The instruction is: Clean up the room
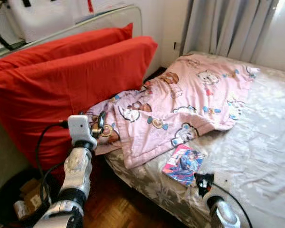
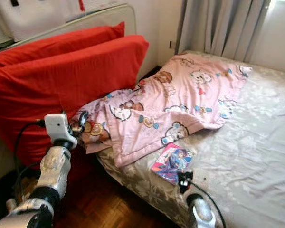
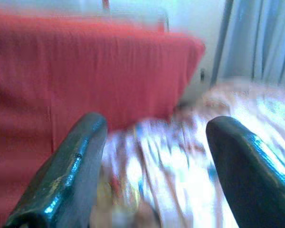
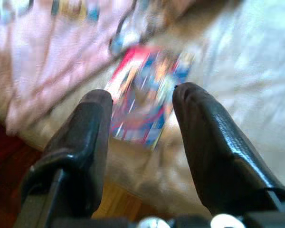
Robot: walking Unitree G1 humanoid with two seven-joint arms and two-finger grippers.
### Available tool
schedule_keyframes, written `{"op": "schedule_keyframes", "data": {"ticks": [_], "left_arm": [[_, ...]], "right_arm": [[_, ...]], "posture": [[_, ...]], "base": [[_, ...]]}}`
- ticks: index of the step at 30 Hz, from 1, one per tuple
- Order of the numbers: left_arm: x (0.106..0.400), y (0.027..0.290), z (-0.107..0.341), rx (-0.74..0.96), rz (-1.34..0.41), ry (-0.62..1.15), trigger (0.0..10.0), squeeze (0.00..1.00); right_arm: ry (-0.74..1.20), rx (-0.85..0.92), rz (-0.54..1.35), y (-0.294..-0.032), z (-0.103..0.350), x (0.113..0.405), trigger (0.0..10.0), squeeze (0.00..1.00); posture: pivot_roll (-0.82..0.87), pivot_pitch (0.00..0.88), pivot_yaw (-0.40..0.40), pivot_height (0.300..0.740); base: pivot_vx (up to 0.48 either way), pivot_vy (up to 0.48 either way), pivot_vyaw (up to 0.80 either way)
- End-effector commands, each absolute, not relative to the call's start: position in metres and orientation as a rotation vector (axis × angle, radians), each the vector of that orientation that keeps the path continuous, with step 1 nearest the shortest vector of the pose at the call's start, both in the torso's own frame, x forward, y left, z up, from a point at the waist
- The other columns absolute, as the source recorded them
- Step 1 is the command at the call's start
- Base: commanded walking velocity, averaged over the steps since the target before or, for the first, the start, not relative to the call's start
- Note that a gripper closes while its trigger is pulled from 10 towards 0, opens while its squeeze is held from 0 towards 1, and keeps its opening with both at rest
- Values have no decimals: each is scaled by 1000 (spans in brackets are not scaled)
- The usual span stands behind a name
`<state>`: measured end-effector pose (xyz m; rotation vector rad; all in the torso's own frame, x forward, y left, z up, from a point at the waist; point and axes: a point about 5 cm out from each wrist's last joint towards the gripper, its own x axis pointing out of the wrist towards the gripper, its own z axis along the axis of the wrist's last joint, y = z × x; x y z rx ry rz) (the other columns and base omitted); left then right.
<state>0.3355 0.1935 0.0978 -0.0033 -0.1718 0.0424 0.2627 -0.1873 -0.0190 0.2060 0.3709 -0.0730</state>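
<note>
One bed (image 1: 256, 142) with a pale patterned cover spans the right of the scene. Two red pillows (image 1: 71, 80) lean against the headboard at left, their lower edge meeting a crumpled pink cartoon-print blanket (image 1: 180, 104) that lies across the head end of the bed. A colourful booklet (image 1: 184, 163) rests flat on the cover, just beside the blanket's lower edge and near the mattress corner. Left gripper (image 3: 152, 166), raised near the blanket's corner by the pillows, has its fingers (image 3: 66, 175) spread and empty. Right gripper (image 4: 142, 118) hovers just short of the booklet, fingers apart, holding nothing. Wooden floor (image 1: 114, 204) shows below.
</note>
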Motion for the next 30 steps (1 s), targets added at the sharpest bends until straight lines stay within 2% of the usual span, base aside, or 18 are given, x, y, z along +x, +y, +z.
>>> {"op": "schedule_keyframes", "data": {"ticks": [1,4,10,21,25,30], "left_arm": [[326,193,80,-11,34,-104,10000,0],[323,193,77,-16,39,-104,10000,0],[315,194,66,-26,58,-67,10000,0],[316,195,62,-23,50,-32,10000,0],[318,196,62,-18,48,-20,10000,0],[318,196,62,-11,40,-14,10000,0]], "right_arm": [[103,161,-48,-188,40,313,10000,0],[9,145,-40,-187,57,321,10000,0],[-38,119,-27,-186,62,320,10000,0],[53,83,-40,-183,58,326,10000,0],[65,87,-34,-179,55,325,10000,0],[97,74,-35,-176,50,323,10000,0]], "posture": [[-50,0,18,740],[-50,0,20,740],[-65,0,32,740],[-57,0,26,740],[-51,0,27,711],[-48,0,27,711]], "base": [[0,0,0],[0,0,0],[0,0,0],[0,0,0],[0,0,0],[0,0,0]]}}
